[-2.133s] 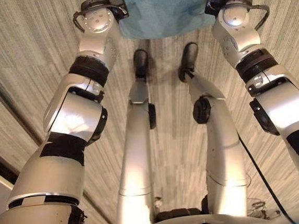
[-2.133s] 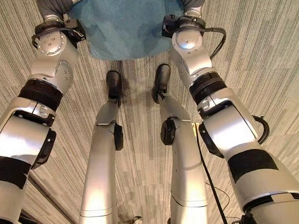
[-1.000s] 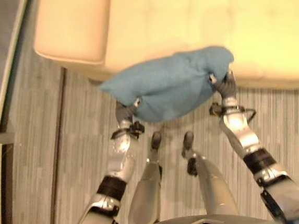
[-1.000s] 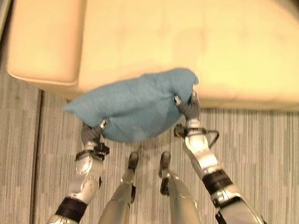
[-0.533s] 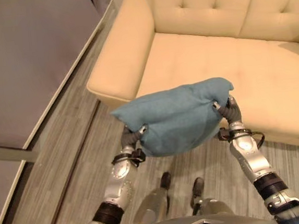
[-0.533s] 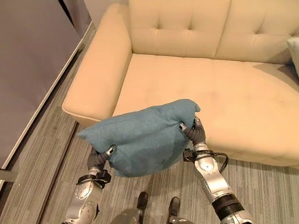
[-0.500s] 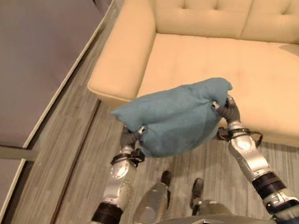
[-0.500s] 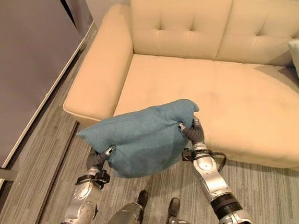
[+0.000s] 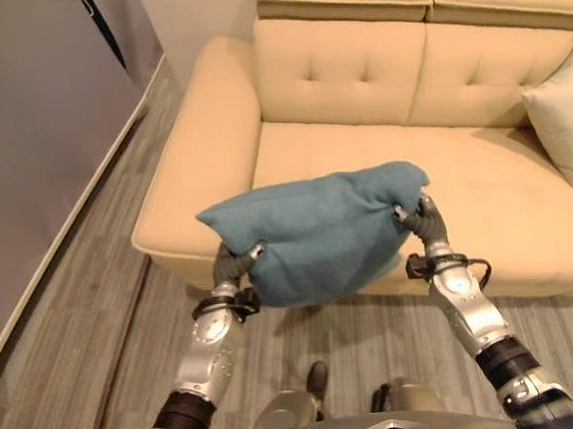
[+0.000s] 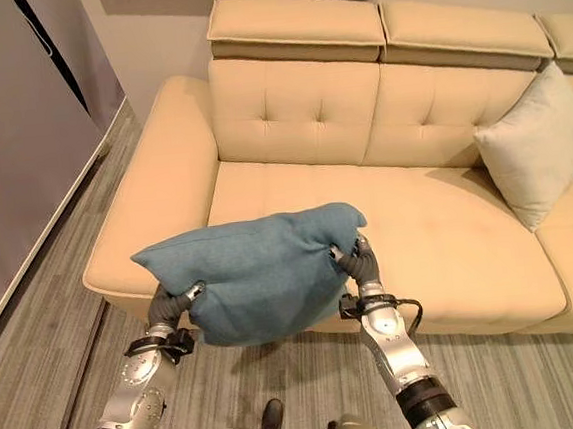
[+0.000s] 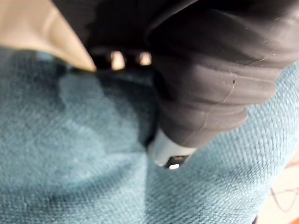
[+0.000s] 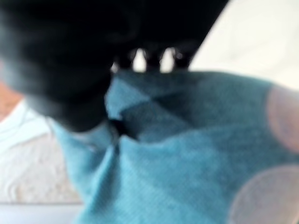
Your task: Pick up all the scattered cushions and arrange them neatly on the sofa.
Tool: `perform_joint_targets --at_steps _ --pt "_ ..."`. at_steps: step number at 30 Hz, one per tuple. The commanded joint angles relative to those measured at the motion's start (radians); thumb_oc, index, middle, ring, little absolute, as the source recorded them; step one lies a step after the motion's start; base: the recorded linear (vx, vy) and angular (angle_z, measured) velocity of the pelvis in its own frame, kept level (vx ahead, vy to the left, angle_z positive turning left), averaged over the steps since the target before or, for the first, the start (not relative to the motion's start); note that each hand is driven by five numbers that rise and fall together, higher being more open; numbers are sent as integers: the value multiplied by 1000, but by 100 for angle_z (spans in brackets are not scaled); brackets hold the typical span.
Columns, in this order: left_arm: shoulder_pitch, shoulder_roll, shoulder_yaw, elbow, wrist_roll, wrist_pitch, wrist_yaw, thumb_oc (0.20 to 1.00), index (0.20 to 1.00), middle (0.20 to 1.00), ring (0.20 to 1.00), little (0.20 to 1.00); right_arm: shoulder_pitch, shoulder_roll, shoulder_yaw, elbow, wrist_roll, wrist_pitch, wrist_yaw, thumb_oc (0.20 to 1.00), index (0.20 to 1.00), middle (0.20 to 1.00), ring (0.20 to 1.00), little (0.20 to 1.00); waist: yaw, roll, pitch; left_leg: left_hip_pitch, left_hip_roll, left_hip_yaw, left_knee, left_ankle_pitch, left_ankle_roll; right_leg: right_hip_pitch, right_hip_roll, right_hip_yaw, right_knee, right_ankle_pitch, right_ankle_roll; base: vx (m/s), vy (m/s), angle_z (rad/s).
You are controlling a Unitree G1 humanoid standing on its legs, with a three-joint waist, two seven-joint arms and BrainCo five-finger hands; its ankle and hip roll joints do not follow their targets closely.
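Cream sofa (image 10: 289,124) against the wall, grey striped floor (image 10: 65,324) in front, dark panel (image 10: 8,128) off to the robot's left. One pale cushion (image 10: 537,147) already leans on the sofa's backrest toward the right. Teal cushion (image 10: 256,267) is up in the air, carried between both hands, hanging over the front edge of the seat at the sofa's left end and clear of the seat. Left hand (image 10: 169,307) is clamped on the cushion's left edge, fingers curled into the fabric; its wrist view shows the thumb (image 11: 170,156) pressed into the teal cloth. Right hand (image 10: 356,264) pinches the cushion's right edge, fabric bunched under its fingers (image 12: 154,56).
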Motion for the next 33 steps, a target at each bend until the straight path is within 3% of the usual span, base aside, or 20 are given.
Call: perform_joint_targets --at_steps 1,4,6,7,11,14,15,17,20,21,22,24,29,33 --pt "-46 -1 -5 -113 26 -89 -22 200 200 200 200 200 -95 -10 1 -68 -4 -70 14 200 200 200 200 200 -3 -33 -31 48 30 -79 -11 -87 -51 58 34 -8 -276 157 15 149 -41 -19" --pt "-70 -3 -20 -91 25 -95 -30 200 200 200 200 200 -108 -14 6 -57 -7 -66 11 200 200 200 200 200 -16 -44 -29 70 25 -102 -12 -110 -61 43 33 21 -369 197 31 198 -54 10" --pt "-71 -13 -25 -88 24 -96 -29 200 200 200 200 200 -102 -14 2 -59 -4 -69 10 200 200 200 200 200 -17 -60 -41 89 30 -108 -22 -125 -72 74 36 18 -380 220 19 316 -130 39" --pt "-64 -21 -27 -94 10 -95 -36 200 200 200 200 200 -83 -26 -9 -68 -4 -69 12 200 200 200 200 200 -26 -67 -58 92 50 -119 6 -158 -94 89 37 12 -371 215 11 358 -167 64" --pt "-69 -33 -44 -87 5 -89 -41 200 200 200 200 200 -51 -40 -24 -78 6 -76 10 200 200 200 200 200 -40 -68 -52 31 64 -117 171 -164 -135 132 43 -20 -364 186 -12 154 -105 64" --pt "-80 -45 -57 -81 -3 -89 -47 200 200 200 200 200 -47 -57 -34 -79 6 -79 -8 200 200 200 200 200 -42 -72 -27 -94 71 -49 357 -138 -146 173 35 -51 -373 158 -39 96 -89 43" --pt "-77 -45 -57 -83 4 -83 -57 200 200 200 200 200 -40 -62 -43 -85 7 -76 -6 200 200 200 200 200 -35 -80 -27 -125 46 -13 336 -180 -124 207 35 -57 -397 145 -39 198 -89 55" --pt "-74 -47 -57 -83 5 -79 -64 200 200 200 200 200 -33 -62 -49 -89 6 -78 -5 200 200 200 200 200 -35 -85 -32 -134 30 -7 304 -186 -117 218 35 -61 -409 142 -37 153 -39 41" --pt "-72 -46 -61 -77 23 -72 -67 200 200 200 200 200 -20 -63 -76 -97 7 -82 -11 200 200 200 200 200 -36 -75 -48 -178 16 61 172 -106 -115 254 52 -73 -442 129 -31 171 38 27" --pt "-78 -41 -60 -76 27 -67 -61 200 200 200 200 200 -25 -61 -81 -90 12 -81 -20 200 200 200 200 200 -21 -68 -49 -213 16 87 124 -47 -120 277 70 -65 -457 117 -31 126 43 26" --pt "-78 -41 -60 -76 27 -67 -60 200 200 200 200 200 -25 -60 -81 -90 12 -81 -20 200 200 200 200 200 -19 -69 -49 -213 16 88 124 -47 -120 277 70 -64 -457 117 -31 166 85 24" --pt "-50 -37 -49 -93 22 -66 -70 200 200 200 200 200 -12 -42 -82 -91 -1 -73 -12 200 200 200 200 200 -12 -61 -66 -155 17 58 51 -28 -109 290 82 -59 -434 98 -27 199 116 -38" --pt "-36 -18 -40 -104 24 -60 -70 200 200 200 200 200 -11 -18 -75 -84 -13 -66 -5 200 200 200 200 200 -7 -69 -85 -67 25 74 -7 -29 -92 302 62 -42 -372 78 -12 176 134 -36" --pt "-55 16 -29 -123 40 -60 -58 200 200 200 200 200 -42 6 -54 -78 -13 -63 3 200 200 200 200 200 -2 -61 -74 -25 44 104 -12 -48 -68 247 46 -22 -222 81 12 74 110 -34"
